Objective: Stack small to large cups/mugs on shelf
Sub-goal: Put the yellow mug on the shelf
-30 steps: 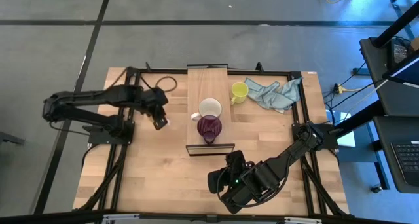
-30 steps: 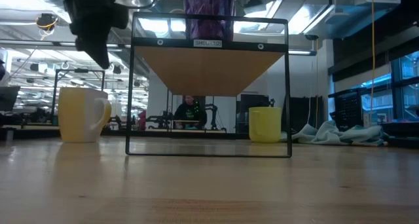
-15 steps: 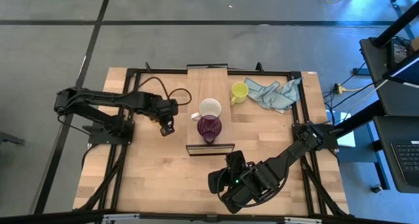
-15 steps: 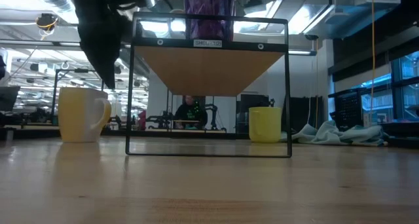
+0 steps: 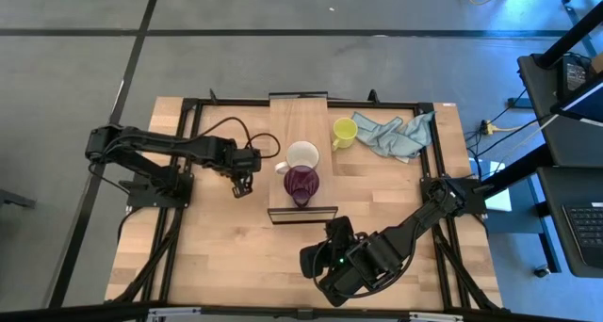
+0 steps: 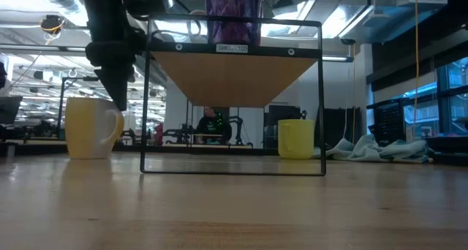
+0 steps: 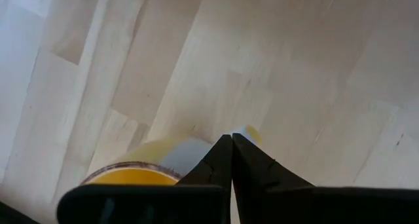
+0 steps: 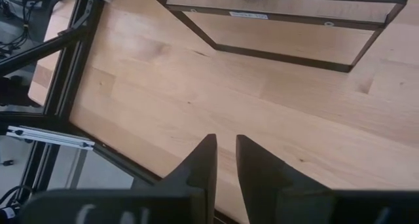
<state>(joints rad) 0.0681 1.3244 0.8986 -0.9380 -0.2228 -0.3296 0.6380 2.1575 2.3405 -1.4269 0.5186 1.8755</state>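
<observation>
Presently hovering over the tabletop (image 5: 217, 237) left of the shelf (image 5: 300, 124): left pincer (image 5: 241, 184), fingers pressed together and gripping nothing, as seen in the left wrist view (image 7: 232, 160). Directly beneath it, a yellow-orange mug (image 7: 134, 169), seen from above past the closed fingers; in the low view the same mug (image 6: 91, 127) standing upright on the tabletop (image 6: 234, 206) just left of the shelf frame, with the left arm's dark body above it. Hidden under the pincer in the high view.

On the shelf, near the middle: white mug (image 5: 302, 156), handle pointing left, with the dark purple mug (image 5: 301, 183) touching it on the near side, close to the dark frame (image 5: 301, 212) at the shelf's near end. Purple mug (image 6: 233, 14) also visible atop the shelf board (image 6: 234, 76) in the low view.

Right of the shelf on the tabletop: small yellow mug (image 5: 344, 131), upright, just beside a crumpled blue-grey cloth (image 5: 396, 134).

Parked at the near edge of the tabletop, right of centre: right pincer (image 5: 336, 235), fingers slightly apart and empty in the right wrist view (image 8: 224, 160), pointing toward the shelf frame (image 8: 275, 27).
</observation>
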